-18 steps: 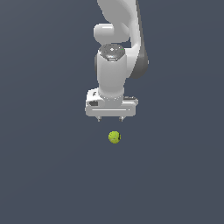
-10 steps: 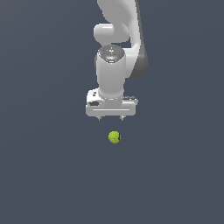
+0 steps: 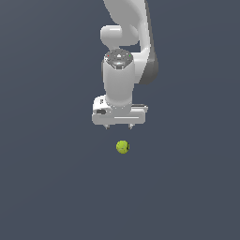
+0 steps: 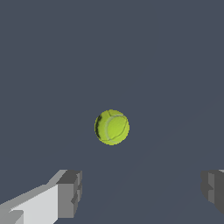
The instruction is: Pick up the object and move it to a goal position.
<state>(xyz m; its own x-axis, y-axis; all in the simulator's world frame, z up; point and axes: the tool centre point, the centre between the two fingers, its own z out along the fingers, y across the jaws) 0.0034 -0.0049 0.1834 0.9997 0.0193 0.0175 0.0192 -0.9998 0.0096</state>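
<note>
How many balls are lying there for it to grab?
1. The ball lies alone on the grey floor, just below the open gripper, untouched. Both views show no other, though the arm could hide something.

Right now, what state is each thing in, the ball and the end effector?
Tennis ball: free, not held, apart from both fingers, lying on the dark surface as far as the views show.
End effector: open, fingers spread wider than the ball, empty, above the ball and not touching it.
Fingers: one on each side, nothing between them.
</note>
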